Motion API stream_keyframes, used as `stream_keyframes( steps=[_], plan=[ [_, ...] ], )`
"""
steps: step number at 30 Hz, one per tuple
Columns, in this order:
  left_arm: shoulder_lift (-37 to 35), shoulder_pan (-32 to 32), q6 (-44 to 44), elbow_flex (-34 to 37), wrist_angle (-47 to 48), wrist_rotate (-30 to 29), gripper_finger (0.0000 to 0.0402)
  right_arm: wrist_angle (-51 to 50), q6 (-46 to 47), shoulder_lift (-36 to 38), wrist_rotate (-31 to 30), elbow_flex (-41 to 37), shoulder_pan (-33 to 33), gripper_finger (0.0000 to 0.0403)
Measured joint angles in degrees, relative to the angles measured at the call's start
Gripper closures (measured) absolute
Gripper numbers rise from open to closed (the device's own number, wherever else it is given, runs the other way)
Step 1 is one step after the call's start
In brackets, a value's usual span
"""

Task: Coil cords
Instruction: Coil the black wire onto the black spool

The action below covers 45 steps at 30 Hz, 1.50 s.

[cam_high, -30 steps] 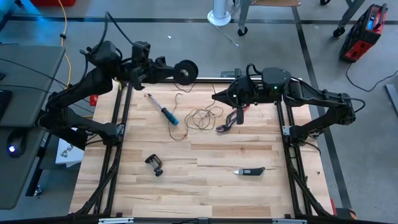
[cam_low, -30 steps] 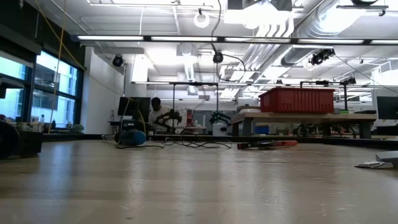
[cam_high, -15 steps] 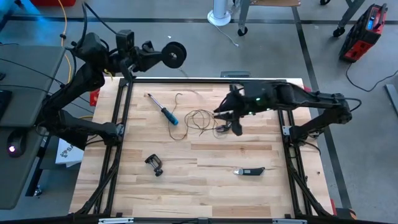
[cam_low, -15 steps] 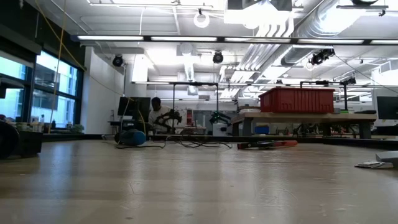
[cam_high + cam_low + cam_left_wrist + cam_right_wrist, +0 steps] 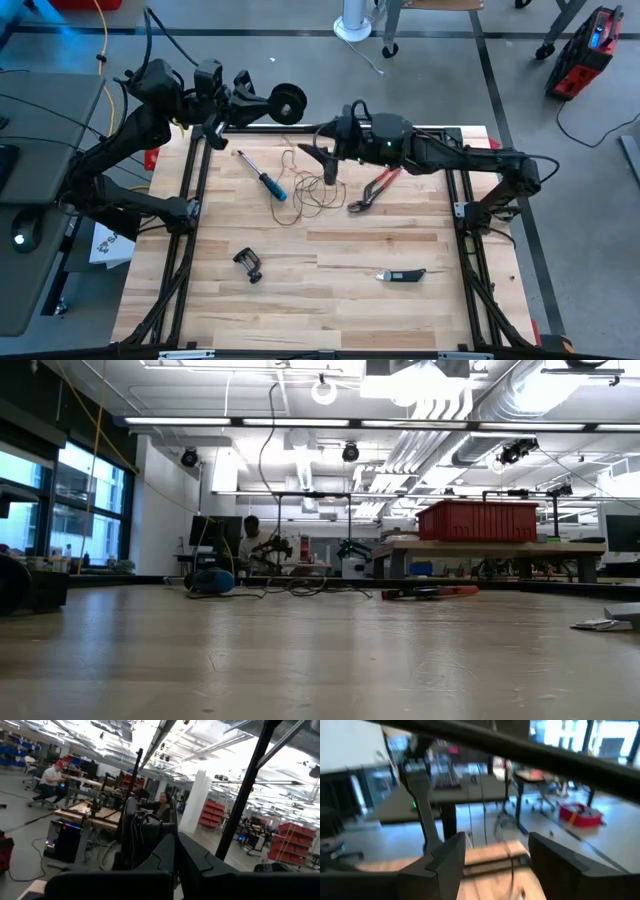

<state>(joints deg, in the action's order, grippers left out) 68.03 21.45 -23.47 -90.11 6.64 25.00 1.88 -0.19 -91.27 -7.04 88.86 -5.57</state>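
Note:
The thin dark cord [image 5: 318, 188] lies in a loose tangle on the wooden table, left of the red pliers [image 5: 375, 188]; in the low view the cord [image 5: 300, 591] shows far back. Its small round black reel [image 5: 289, 103] hangs in the air just beyond the table's far edge, with my left gripper [image 5: 262, 100] shut on it. My right gripper [image 5: 320, 163] reaches level from the right and hovers open above the cord's far part. In the right wrist view the right gripper [image 5: 495, 870] shows two fingers set wide apart with nothing between them. My left gripper holds the reel by its left side [image 5: 274, 101], coming at it nearly level from the table's left. The reel stands on edge, lifted clear, beyond the table's far edge. The fingers themselves cover the spot of contact, so which part they pinch cannot be told.
A blue-handled screwdriver [image 5: 265, 181] lies left of the cord. A black clamp [image 5: 248, 264] and a dark folding knife [image 5: 401, 274] lie nearer the front. Black frame rails [image 5: 196, 180] run along the table's sides and far edge.
My right gripper has swung from over the pliers toward the table's left, sunk a little, and opened; it now hangs above the cord. My left gripper has rolled about its own line with the reel still in it. The cord's loops have shifted a little left; the pliers have stayed put.

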Motion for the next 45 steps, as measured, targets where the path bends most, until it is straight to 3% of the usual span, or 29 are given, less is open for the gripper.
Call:
stream_keyframes(
  steps=[12,20,25,32,39,45],
  plan=[
    [1.9,-2.9,-0.1,0.0,-0.5,-0.3,0.0401,2.8,1.7,-2.4,9.0,0.0,-1.6,0.0203],
    [3.1,-3.2,-0.3,0.0,-0.4,-0.2,0.0401,3.1,1.7,-2.6,9.0,0.0,-1.1,0.0208],
    [3.0,-3.2,-0.3,0.0,-0.4,-0.3,0.0401,3.0,1.4,-2.5,9.0,0.0,-1.1,0.0261],
    [2.9,-3.0,-0.1,0.0,0.0,-0.3,0.0402,2.2,1.3,-2.5,9.4,0.0,-0.6,0.039],
    [0.8,-1.2,4.3,0.0,5.4,-7.5,0.0401,-2.4,1.7,-2.4,9.4,0.0,4.0,0.0401],
    [-2.1,0.0,2.3,0.0,11.8,-7.2,0.0401,-7.8,1.3,-1.1,8.7,0.0,4.9,0.0402]
  ],
)
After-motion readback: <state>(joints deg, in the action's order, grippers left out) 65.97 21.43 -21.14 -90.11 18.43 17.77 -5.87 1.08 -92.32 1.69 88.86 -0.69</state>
